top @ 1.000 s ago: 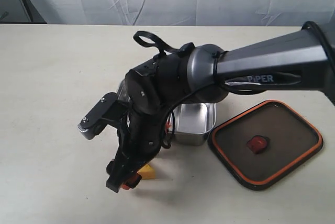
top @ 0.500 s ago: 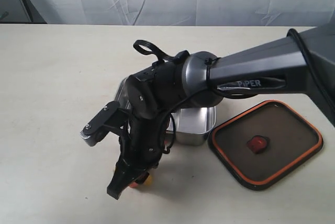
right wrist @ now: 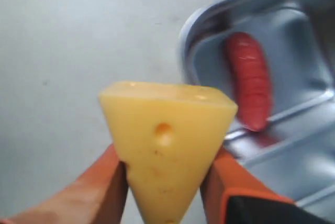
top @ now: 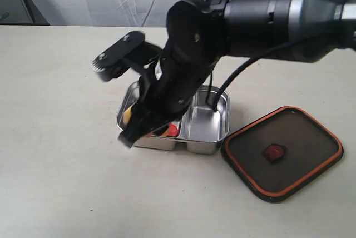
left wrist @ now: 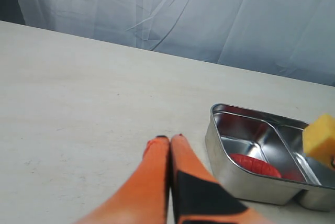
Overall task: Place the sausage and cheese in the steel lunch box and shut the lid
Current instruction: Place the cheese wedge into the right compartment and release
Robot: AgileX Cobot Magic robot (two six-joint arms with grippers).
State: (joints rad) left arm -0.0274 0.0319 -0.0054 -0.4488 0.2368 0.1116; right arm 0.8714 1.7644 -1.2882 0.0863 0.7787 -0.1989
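Nearest the camera is the lid (top: 300,143). It's flat on the table (top: 55,182) toward the near right corner, orange seal up, with the little red valve tab (top: 273,152) in the middle. Its long axis runs diagonally, and one corner sits just beside the near right corner of the steel lunch box (top: 208,121). I can't tell whether they touch.

The box is about mid-table, long side running left to right, with the divider running near to far. The sausage (top: 172,131) is in the left compartment, lying flat. Its long axis runs roughly along the box's long side and one end is up by the divider.

Right above the box's left end is the right gripper (right wrist: 166,156), clamped on the cheese (right wrist: 167,119) and holding it in the air well above the rim. The wedge's broad end sticks out past the orange fingers (right wrist: 89,192) and its narrow end tapers back between them. I can't say whether it's inside the rim line. The right arm (top: 267,15) comes in from the far right.

The left gripper (left wrist: 170,143) is off to the box's side over bare table. Its fingers are pressed flat together, closed on nothing, and point toward the far edge. A pale curtain (left wrist: 209,14) hangs past that.
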